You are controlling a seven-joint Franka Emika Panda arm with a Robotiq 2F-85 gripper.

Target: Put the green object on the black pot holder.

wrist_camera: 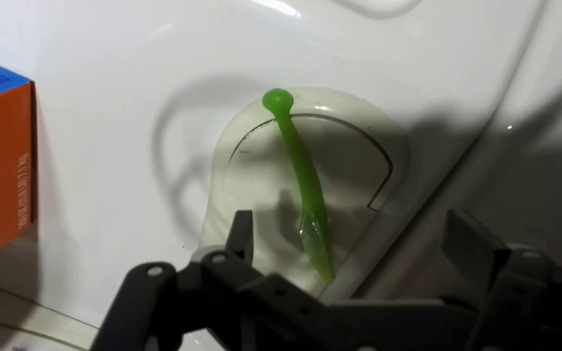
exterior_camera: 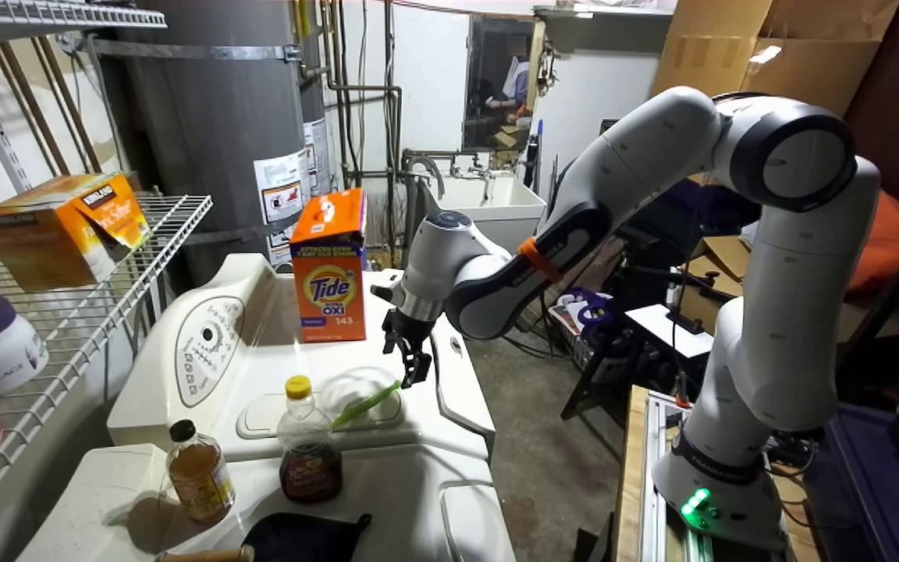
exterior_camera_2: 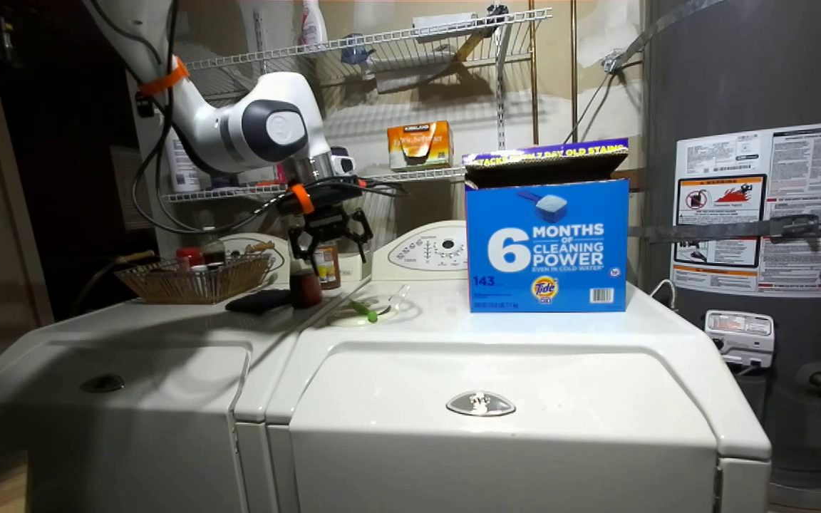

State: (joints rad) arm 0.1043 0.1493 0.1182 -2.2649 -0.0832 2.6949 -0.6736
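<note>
Two white laundry machines [exterior_camera_2: 417, 370] stand side by side in front of wire shelves [exterior_camera_2: 382, 42], their tops forming one long bench [exterior_camera_2: 428, 325] in an exterior view. Near the rear left corner sits a slatted basket [exterior_camera_2: 182, 288]. To its right, the black pot holder [exterior_camera_2: 259, 302] lies toward the left-hand top's inner edge, a bottle of dark liquid [exterior_camera_2: 306, 292] upright just beside it and an amber bottle [exterior_camera_2: 327, 268] farther back. Over the bench hangs the robot's gripper [exterior_camera_2: 338, 265], its jaws spread wide. Below it, near the left edge of the right-hand top, the green object [wrist_camera: 308, 180] lies across a round-ended, off-white panel [wrist_camera: 256, 180], seen most fully in the wrist view, and well apart from the pot holder. Farther right, a Tide box [exterior_camera_2: 547, 246] stands upright with its lid ajar, set back from the front edge, and a gray water heater [exterior_camera_2: 760, 71] rises beyond the bench's right edge.
</note>
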